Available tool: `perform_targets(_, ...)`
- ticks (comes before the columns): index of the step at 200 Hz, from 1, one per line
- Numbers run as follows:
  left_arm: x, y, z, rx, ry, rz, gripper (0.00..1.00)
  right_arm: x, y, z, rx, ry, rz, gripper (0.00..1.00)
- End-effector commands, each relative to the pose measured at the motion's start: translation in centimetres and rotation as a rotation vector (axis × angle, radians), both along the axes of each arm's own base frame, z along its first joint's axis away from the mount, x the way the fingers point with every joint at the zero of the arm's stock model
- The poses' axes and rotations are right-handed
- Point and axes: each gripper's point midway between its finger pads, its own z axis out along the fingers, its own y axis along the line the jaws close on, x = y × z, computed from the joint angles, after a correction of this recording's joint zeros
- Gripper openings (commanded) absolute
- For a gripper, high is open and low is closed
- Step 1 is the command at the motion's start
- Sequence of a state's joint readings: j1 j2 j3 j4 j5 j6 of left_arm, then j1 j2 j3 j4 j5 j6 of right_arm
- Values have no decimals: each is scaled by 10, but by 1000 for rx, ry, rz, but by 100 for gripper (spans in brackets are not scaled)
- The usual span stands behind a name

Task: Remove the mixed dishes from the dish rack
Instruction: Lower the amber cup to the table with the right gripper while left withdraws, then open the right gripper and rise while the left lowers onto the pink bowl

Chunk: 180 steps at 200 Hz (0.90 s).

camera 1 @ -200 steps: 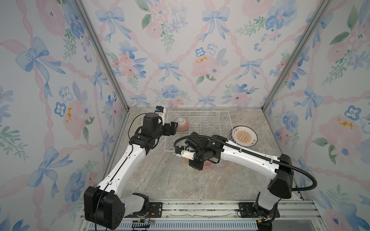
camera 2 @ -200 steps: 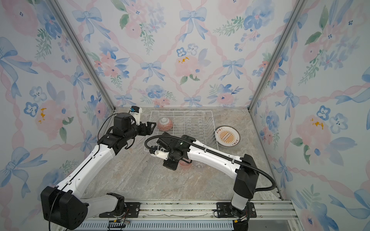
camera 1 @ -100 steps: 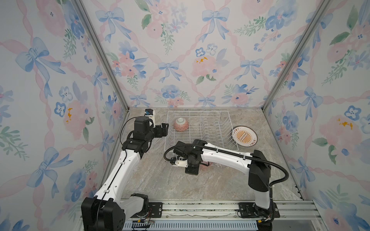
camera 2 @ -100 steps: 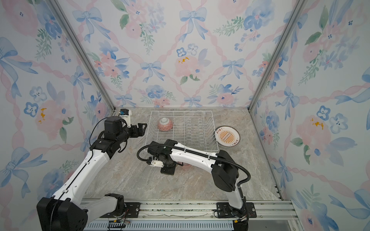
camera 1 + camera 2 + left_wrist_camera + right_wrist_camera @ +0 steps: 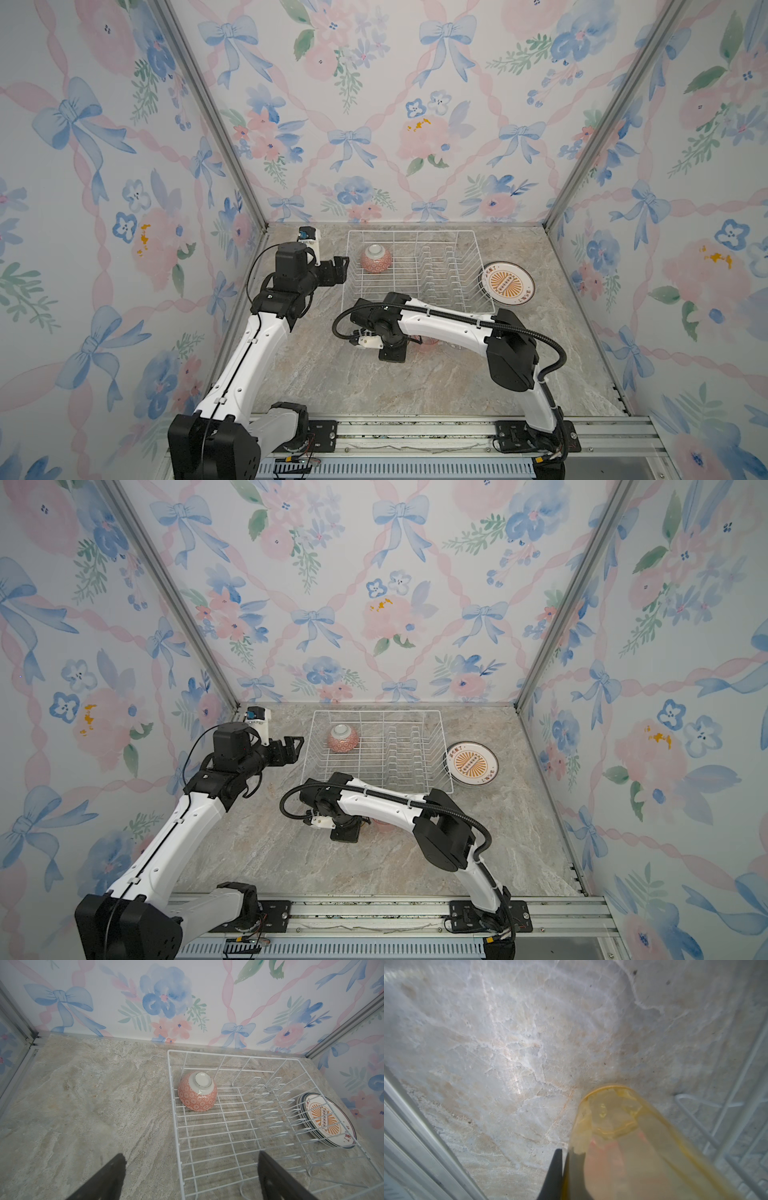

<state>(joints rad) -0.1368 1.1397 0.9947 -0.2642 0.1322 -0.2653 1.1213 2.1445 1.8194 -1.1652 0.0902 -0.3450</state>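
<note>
When reading from the left, begin at the left wall [image 5: 104, 208], papered with blue bows, pink ribbons and flowers, and at the aluminium corner post [image 5: 216, 124] beside it. Next, locate the left pincer [image 5: 340, 269] [image 5: 293, 748] [image 5: 191, 1154]: spread wide, empty, raised over the marbled beige surface [image 5: 332, 386], just left of the dish rack [image 5: 411, 231] [image 5: 374, 711] [image 5: 228, 1056]. In the rack's far left corner, find the bowl [image 5: 375, 258] [image 5: 342, 738] [image 5: 197, 1093], upside down, pink-red patterned, white foot uppermost. In front of the rack's near rim, find the right pincer [image 5: 392, 354] [image 5: 566, 1152], pointed down, pinching the wall of the yellow tumbler [image 5: 623, 1136]: one finger [image 5: 554, 1167] outside, a second seen dark through it. Just right, under the right arm [image 5: 449, 324], note the pink tumbler [image 5: 428, 343], mostly hidden. Further right inside the rack, note the upright prongs [image 5: 436, 266]. Just beside the rack's right side, find the plates [image 5: 506, 284] [image 5: 471, 764] [image 5: 326, 1120], stacked flat on the surface, orange sunburst on top. End at the right wall [image 5: 685, 249], papered alike. Along the near edge, note the rail [image 5: 415, 432] carrying both arm bases.
</note>
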Motion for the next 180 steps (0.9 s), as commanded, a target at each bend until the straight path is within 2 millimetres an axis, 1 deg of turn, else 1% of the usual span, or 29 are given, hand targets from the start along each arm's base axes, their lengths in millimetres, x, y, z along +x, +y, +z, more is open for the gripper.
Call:
perform_targets(1,-4,-1,-12,4,29,-22,94,4,-4,1,-37,-12,7,0)
perform_targets(51,-3,-2,-12,0,30,-27,94,11,-3,-2,-26,-25,-4,2)
perform_targets(77,-4,-3,-13,-1,31,-34,95,14,-3,-4,-25,-31,-7,7)
perform_targets(94,-4,-5,-14,-6,35,-46,95,15,-3,-4,-19,-35,-10,15)
perform_targets(105,-4,-7,-15,-9,39,-51,95,16,-3,-3,-15,-41,-12,22)
perform_targets(146,-4,-9,-18,-16,50,-65,94,22,-4,3,9,-71,-19,40)
perform_targets(162,-4,-10,-18,-20,51,-70,94,25,-4,8,27,-89,-28,45)
perform_targets(180,-5,-12,-19,-23,54,-76,94,28,-1,20,83,-98,-40,48)
